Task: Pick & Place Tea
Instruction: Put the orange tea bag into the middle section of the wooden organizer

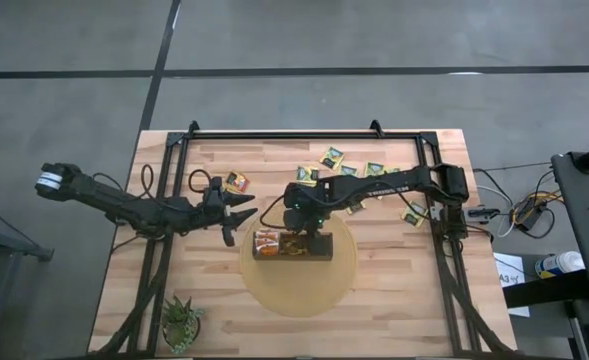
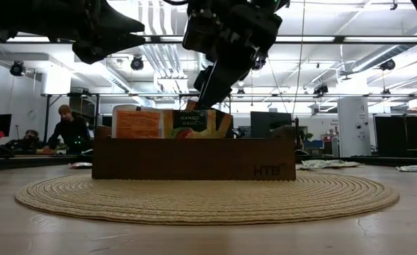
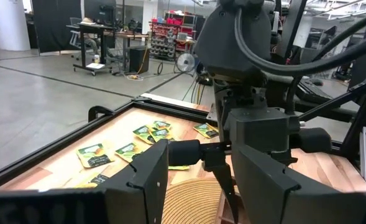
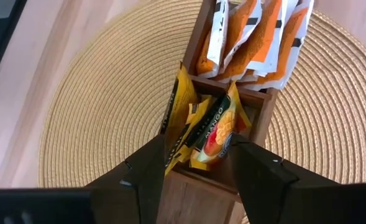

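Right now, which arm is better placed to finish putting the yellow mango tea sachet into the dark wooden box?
The right. The right gripper is directly above the dark wooden box on the round woven mat, with the yellow mango tea sachet between its fingers. The left gripper hangs open beside the box.

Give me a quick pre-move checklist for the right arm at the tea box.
1. Right gripper over the wooden box: ok.
2. Mango sachet between its fingers: ok; firmly clamped: cannot tell.
3. Sachet inside the middle compartment, beside the orange sachets: ok.
4. Box on the round mat: ok.
5. Left gripper open, beside the box: ok.
6. Loose sachets remain on the table: not ok.
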